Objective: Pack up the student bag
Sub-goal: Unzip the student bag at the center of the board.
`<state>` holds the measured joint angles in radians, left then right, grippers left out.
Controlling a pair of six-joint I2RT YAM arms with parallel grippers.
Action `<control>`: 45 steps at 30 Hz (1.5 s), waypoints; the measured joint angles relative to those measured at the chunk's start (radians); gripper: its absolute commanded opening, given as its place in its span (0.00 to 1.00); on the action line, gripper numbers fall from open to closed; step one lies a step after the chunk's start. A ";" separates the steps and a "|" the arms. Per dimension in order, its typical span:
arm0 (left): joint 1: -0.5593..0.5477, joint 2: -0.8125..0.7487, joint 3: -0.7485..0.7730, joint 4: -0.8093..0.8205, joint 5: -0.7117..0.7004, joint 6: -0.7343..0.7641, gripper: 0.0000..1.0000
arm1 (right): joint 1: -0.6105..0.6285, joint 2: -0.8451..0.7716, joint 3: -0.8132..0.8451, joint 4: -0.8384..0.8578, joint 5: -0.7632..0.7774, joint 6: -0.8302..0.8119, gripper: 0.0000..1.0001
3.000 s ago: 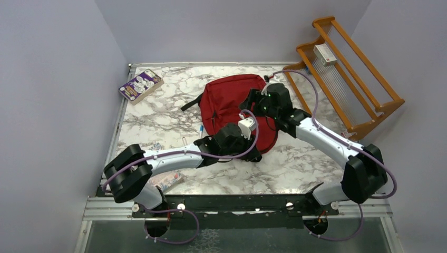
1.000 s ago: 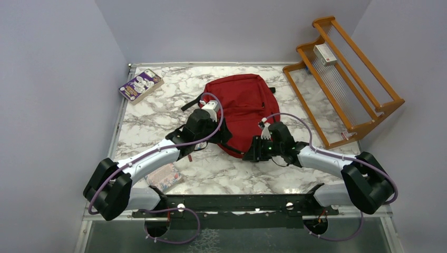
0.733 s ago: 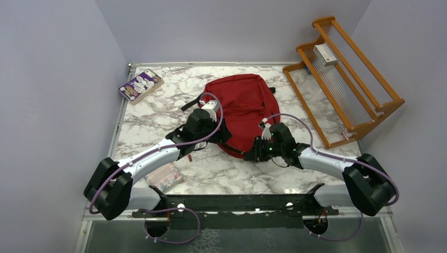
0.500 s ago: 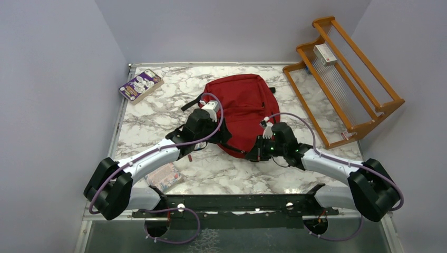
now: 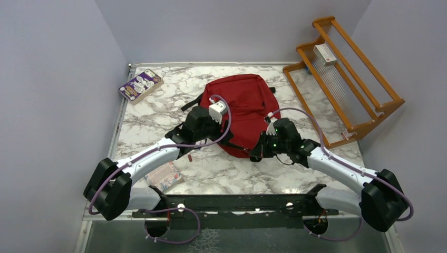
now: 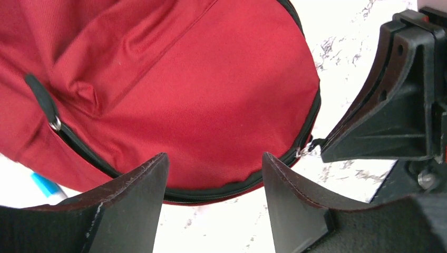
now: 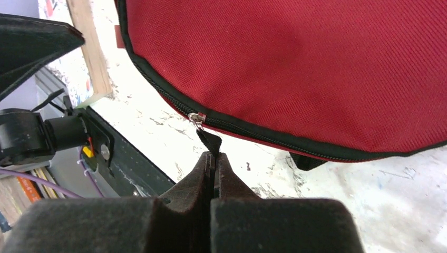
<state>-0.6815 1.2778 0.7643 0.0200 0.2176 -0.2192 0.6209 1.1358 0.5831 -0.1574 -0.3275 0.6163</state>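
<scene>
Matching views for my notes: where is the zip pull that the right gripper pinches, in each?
Top external: too small to see; where the right gripper meets the student bag's near edge.
Left wrist: zip pull right of centre, at that gripper's tip.
Right wrist: centre, pinched by shut fingers.
Shared landmark: the bag's black zip track.

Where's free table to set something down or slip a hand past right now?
Bare table between purple book and student bag; also front centre, this side of left gripper and right gripper, which crowd the bag's near edge. Thin strip between bag and wooden rack.
</scene>
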 measured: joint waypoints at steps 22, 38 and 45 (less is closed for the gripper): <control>-0.048 -0.022 -0.066 0.010 0.390 1.024 0.62 | 0.000 -0.031 0.005 -0.085 0.031 -0.015 0.01; -0.126 0.198 0.096 -0.151 0.402 1.189 0.35 | 0.000 -0.059 -0.001 -0.087 0.031 -0.015 0.01; -0.126 0.244 0.149 -0.195 0.401 1.183 0.06 | 0.000 -0.076 -0.003 -0.105 0.043 -0.014 0.01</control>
<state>-0.8074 1.5219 0.9131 -0.1745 0.6189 0.9634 0.6209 1.0595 0.5804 -0.2626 -0.2848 0.6018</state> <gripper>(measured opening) 0.167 0.016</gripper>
